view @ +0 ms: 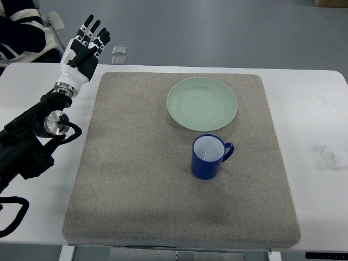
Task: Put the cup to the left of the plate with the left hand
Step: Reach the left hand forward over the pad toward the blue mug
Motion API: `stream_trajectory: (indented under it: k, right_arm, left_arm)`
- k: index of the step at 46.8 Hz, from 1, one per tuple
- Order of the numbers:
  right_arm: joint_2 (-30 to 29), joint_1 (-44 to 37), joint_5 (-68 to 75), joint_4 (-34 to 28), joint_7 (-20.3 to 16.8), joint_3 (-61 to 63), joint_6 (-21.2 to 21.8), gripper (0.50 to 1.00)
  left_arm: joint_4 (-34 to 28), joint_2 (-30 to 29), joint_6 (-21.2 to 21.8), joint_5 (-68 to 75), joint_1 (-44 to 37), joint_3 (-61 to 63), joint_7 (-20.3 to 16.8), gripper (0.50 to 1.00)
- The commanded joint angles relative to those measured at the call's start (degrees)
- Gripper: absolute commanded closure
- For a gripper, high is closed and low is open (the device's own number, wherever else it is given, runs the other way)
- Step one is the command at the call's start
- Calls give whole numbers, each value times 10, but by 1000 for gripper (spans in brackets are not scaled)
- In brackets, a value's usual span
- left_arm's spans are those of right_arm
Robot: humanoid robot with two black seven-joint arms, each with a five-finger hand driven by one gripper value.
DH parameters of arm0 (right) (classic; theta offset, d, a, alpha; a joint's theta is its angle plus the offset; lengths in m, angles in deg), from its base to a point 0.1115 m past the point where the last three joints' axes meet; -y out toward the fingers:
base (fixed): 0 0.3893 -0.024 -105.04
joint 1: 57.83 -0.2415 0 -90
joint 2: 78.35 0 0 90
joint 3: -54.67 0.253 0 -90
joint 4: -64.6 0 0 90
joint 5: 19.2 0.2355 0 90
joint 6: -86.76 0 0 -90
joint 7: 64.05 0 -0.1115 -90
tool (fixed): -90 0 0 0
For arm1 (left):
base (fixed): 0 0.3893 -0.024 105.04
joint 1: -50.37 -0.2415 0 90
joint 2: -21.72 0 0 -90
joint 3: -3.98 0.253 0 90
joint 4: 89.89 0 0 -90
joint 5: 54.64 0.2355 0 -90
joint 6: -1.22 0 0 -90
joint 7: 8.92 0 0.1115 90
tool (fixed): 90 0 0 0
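Grey felt mat [136,190] is spread over the white worktop [321,109], and on it a blue mug [207,157] is seen upright, just below the pale green plate [202,103]. Nothing is held by the left hand [82,49]: its fingers [95,30] are spread, well apart from the mug. Everything is judged still to be done.

Mat [136,179]: grey felt-like cloth, matt, slightly rough. Cup [208,157]: glossy blue glaze, white inside. Plate [202,103]: smooth pale green, satin sheen. Table [304,109]: smooth white
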Motion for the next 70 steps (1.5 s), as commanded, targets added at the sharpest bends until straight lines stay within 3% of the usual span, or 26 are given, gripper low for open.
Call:
stream_trajectory:
  k: [1,14,29,44,55,70]
  right_arm:
    - [0,0,0,0,0,0,0,568]
    - [0,0,0,0,0,0,0,568]
    - [0,0,0,0,0,0,0,568]
    - [0,0,0,0,0,0,0,568]
    - [0,0,0,0,0,0,0,568]
    - [0,0,0,0,0,0,0,568]
  left_arm:
    - [0,-1,0,0,0,0,-1,506]
    - [0,-4,0,1,0,-7,3,506]
    - [54,-32,-7,26,4,123,7,508]
    - [134,-119,-89,54,4,237,7,508]
    - [141,-155,-171,127,-2,247,6,508]
    - [147,-151,-171,243,-3,247,6,508]
